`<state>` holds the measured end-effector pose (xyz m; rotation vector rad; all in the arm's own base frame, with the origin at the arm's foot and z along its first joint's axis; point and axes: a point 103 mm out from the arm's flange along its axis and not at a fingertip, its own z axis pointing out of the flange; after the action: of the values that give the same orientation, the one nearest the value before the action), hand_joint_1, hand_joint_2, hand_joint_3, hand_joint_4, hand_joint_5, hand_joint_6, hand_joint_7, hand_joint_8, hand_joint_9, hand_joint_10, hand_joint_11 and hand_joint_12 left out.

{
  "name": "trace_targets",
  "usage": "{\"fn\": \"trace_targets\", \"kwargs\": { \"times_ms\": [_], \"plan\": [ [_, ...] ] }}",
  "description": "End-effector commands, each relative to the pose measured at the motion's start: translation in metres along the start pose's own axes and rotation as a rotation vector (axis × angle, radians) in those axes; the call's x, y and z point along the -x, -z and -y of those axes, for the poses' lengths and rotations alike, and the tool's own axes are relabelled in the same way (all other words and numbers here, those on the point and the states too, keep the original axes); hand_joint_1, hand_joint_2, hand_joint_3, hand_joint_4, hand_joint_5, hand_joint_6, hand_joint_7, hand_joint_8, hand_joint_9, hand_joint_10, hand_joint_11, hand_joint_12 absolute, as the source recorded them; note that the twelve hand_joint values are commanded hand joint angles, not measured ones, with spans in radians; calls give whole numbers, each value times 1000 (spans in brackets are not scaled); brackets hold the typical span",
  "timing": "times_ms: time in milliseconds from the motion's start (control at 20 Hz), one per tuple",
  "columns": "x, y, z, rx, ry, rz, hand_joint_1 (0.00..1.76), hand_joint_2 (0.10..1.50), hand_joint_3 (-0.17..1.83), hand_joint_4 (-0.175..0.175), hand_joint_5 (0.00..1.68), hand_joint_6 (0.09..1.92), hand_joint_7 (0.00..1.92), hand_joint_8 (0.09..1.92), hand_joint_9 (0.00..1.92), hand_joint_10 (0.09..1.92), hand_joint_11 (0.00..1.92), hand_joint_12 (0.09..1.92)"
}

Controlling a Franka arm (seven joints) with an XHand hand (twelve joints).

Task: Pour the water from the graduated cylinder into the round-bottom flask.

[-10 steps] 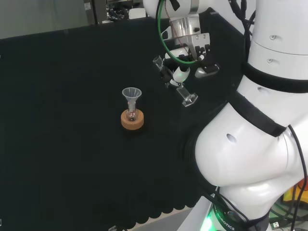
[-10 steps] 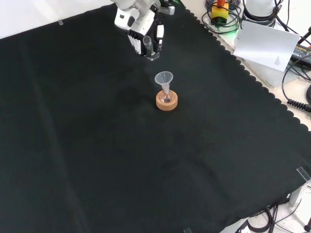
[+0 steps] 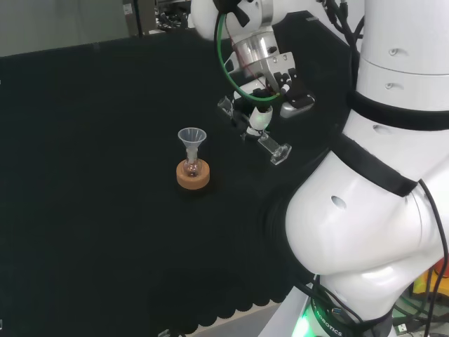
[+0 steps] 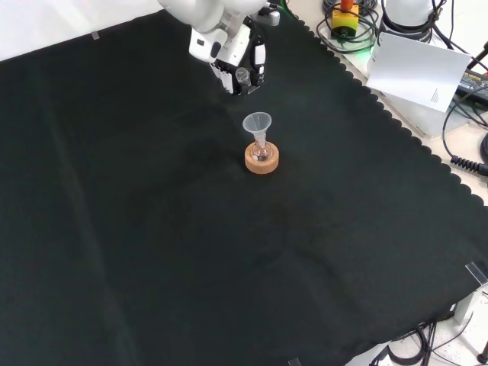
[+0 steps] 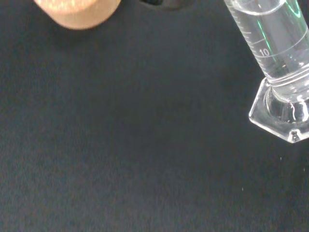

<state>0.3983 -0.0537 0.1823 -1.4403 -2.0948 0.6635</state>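
Note:
A clear graduated cylinder (image 3: 254, 128) with a flat angular foot hangs tilted above the cloth, its open end toward the flask. The black and white hand (image 3: 270, 91) is curled round its middle. In the front view the hand (image 4: 238, 55) holds the cylinder (image 4: 242, 77) just behind the funnel. The wrist view shows the cylinder (image 5: 277, 53) close up, with clear water in its tube and its foot off the cloth. A small round-bottom flask (image 3: 191, 168) stands in a cork ring (image 3: 193, 178), with a clear funnel (image 3: 191, 138) in its neck. The flask (image 4: 261, 153) and funnel (image 4: 257, 123) stand mid-cloth.
The arm's white links (image 3: 372, 175) take up the head view's right side. Beyond the cloth's scalloped edge in the front view lie a white paper sheet (image 4: 419, 70) and cables (image 4: 465, 130). A blurred bit of the cork ring (image 5: 77, 12) shows in the wrist view.
The hand has carried the cylinder closer to the funnel: leftward in the head view, nearer and rightward in the front view. The cylinder leans more. Flask and funnel have stayed put.

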Motion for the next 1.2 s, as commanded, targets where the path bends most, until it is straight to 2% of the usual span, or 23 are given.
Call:
{"fn": "trace_targets", "kwargs": {
  "times_ms": [50, 400, 600, 950, 1200],
  "plan": [
    [-12, 0, 2, -81, 1, 75, 1236, 1169, 0, -175, 856, 1163, 893, 1165, 1350, 111, 1150, 859],
    [-29, 2, 2, -176, 4, 142, 1237, 1168, -1, -175, 859, 1159, 895, 1161, 1352, 110, 1150, 858],
    [-37, 6, -2, -226, -7, 164, 1237, 1167, -1, -175, 860, 1157, 897, 1158, 1353, 109, 1149, 858],
    [-48, 12, -13, -352, -37, 194, 1239, 1162, -2, -175, 872, 1141, 909, 1141, 1362, 107, 1150, 855],
    [-50, 16, -14, -406, -58, 205, 1241, 1157, -2, -175, 880, 1129, 917, 1129, 1370, 106, 1155, 853]
  ]
}}
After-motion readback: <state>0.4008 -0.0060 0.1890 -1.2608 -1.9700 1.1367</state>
